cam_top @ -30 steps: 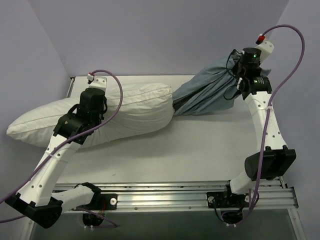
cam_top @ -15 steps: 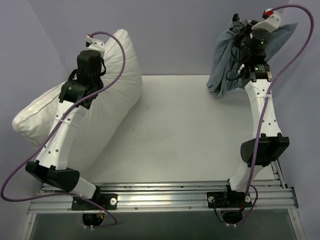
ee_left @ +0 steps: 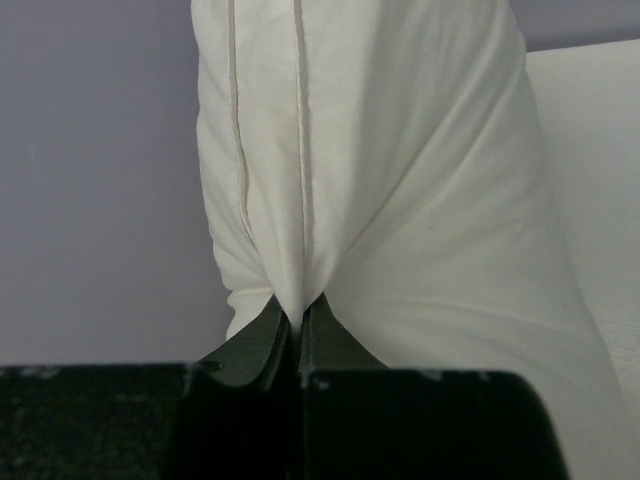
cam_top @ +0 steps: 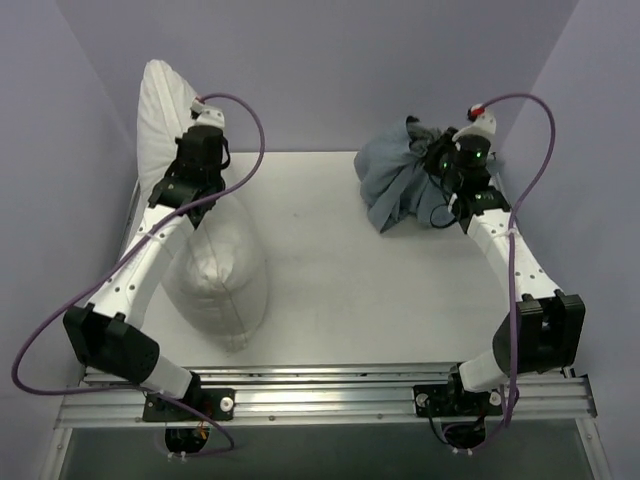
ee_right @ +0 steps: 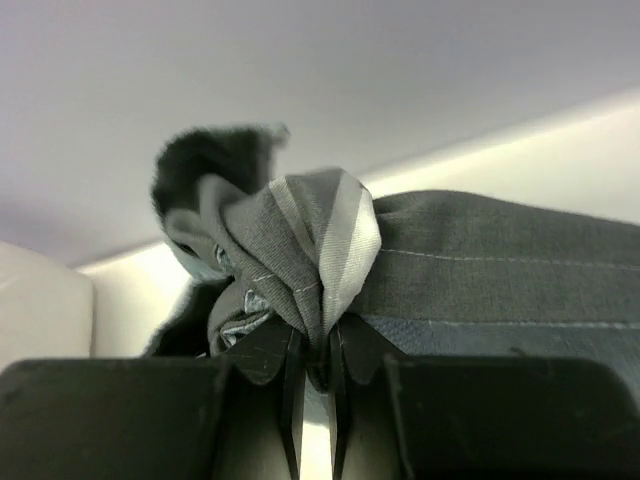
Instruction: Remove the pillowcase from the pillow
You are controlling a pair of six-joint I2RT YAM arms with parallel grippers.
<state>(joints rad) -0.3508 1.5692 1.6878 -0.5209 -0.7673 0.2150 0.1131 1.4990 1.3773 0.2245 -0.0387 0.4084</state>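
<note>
The white pillow (cam_top: 215, 275) stands on end at the table's left, its top edge leaning toward the back left corner, bare of its cover. My left gripper (cam_top: 186, 178) is shut on the pillow's seamed edge (ee_left: 290, 200), the cloth pinched between the jaws. The pillowcase (cam_top: 395, 180) hangs in a blue-grey bunch at the back right, apart from the pillow. My right gripper (cam_top: 432, 160) is shut on a fold of the grey striped pillowcase (ee_right: 310, 250), held well above the table.
Lilac walls close in the table (cam_top: 340, 270) at the back and both sides. A metal rail (cam_top: 330, 390) runs along the near edge by the arm bases. Purple cables loop over both arms.
My left arm has swung the pillow from tilted high to standing on end at the left. My right arm has moved the pillowcase left and a little lower, still hanging in the air.
</note>
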